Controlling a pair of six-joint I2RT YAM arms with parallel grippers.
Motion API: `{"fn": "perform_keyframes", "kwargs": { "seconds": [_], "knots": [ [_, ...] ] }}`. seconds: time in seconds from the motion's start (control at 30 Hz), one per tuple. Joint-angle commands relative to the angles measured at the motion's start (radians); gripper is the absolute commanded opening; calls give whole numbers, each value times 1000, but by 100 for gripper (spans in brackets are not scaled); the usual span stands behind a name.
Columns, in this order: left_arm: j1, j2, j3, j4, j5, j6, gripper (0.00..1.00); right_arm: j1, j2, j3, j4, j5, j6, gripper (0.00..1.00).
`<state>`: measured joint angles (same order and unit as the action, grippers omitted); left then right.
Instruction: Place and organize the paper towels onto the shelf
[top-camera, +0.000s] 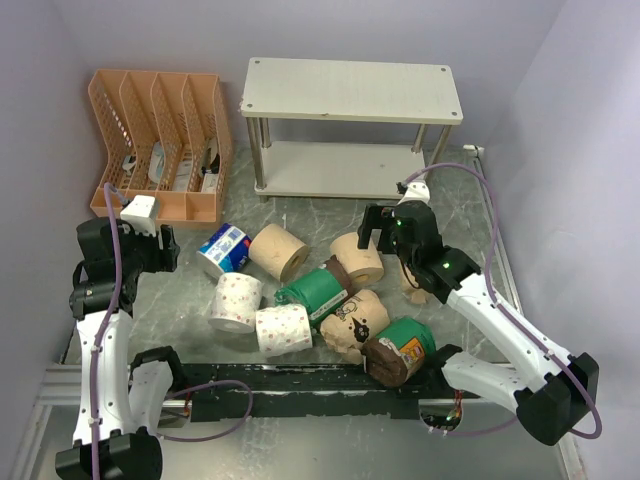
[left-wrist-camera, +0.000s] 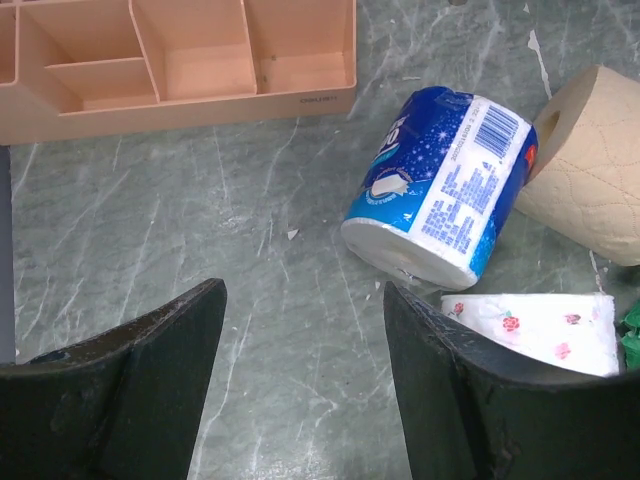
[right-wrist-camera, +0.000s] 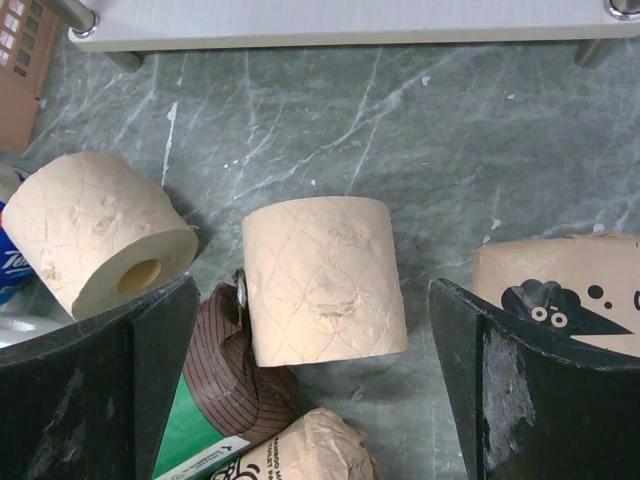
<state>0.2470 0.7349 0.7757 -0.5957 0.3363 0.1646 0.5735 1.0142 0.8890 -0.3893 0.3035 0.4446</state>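
The shelf stands at the back, with both pale boards bare. Several paper towel rolls lie in a heap on the table. My left gripper is open and empty, hovering left of the blue-white roll. In the left wrist view the gripper is over bare table, with that roll ahead to the right. My right gripper is open above a plain tan roll. In the right wrist view that roll lies between the spread fingers of the gripper, untouched.
An orange slotted organizer stands at the back left. A second tan roll, a brown-wrapped roll and kraft-wrapped rolls crowd around the right gripper. White speckled rolls and a green roll lie nearer the front.
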Motion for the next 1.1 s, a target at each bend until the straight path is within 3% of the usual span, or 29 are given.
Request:
{"fn": "perform_keyframes", "kwargs": {
  "seconds": [0.0,0.3,0.43,0.5,0.67,0.93,1.07],
  "knots": [
    [4,-16,-6,25,27,12,75,5,-1,38,-23,1,-12,99],
    [-14,-19,-6,25,36,12,76,8,-253,-114,198,-281,-252,96],
    [-19,-29,-7,25,48,15,77,10,-272,-129,195,-530,-452,93],
    [-25,-34,-7,24,49,15,77,25,-258,-135,191,-582,-546,89],
    [-53,-47,-10,25,33,13,77,58,-132,-116,207,-566,-644,88],
    [-102,-51,-10,21,52,22,78,225,218,-44,305,-479,-861,86],
    [-119,-56,-10,18,54,27,78,239,399,63,321,-473,-929,81]
  ]
}}
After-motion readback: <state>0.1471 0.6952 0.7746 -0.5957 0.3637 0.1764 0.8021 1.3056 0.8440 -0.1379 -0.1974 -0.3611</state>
